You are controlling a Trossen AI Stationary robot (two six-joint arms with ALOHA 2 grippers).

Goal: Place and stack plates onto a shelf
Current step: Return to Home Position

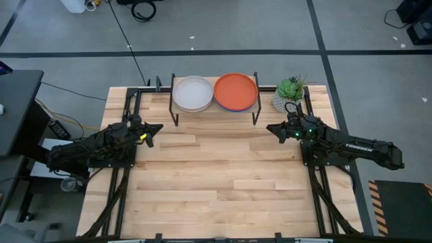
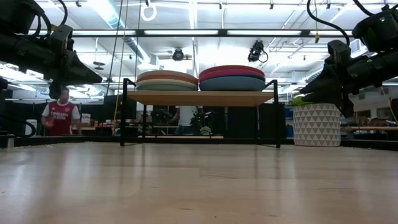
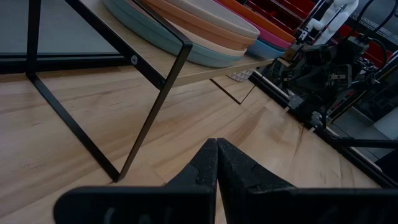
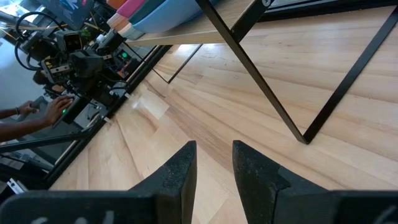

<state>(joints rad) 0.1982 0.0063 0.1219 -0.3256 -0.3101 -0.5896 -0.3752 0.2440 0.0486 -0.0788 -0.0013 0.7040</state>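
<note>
With the left gripper [image 1: 159,127] closed and empty, the plates [image 1: 194,93] in 2 stacks on the shelf [image 2: 199,98], and the right gripper [image 1: 269,128] slightly open and empty, a careless swing into the shelf could jolt the stacks loose.

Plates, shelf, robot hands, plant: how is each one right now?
Shelf: upright, holding two plate stacks side by side.
Grey-topped stack: resting neatly on the shelf.
Orange-topped stack: resting neatly on the shelf.
Left gripper: shut, empty, hanging in the air.
Right gripper: open, empty, hanging in the air.
Potted plant: upright beside the shelf.
</note>
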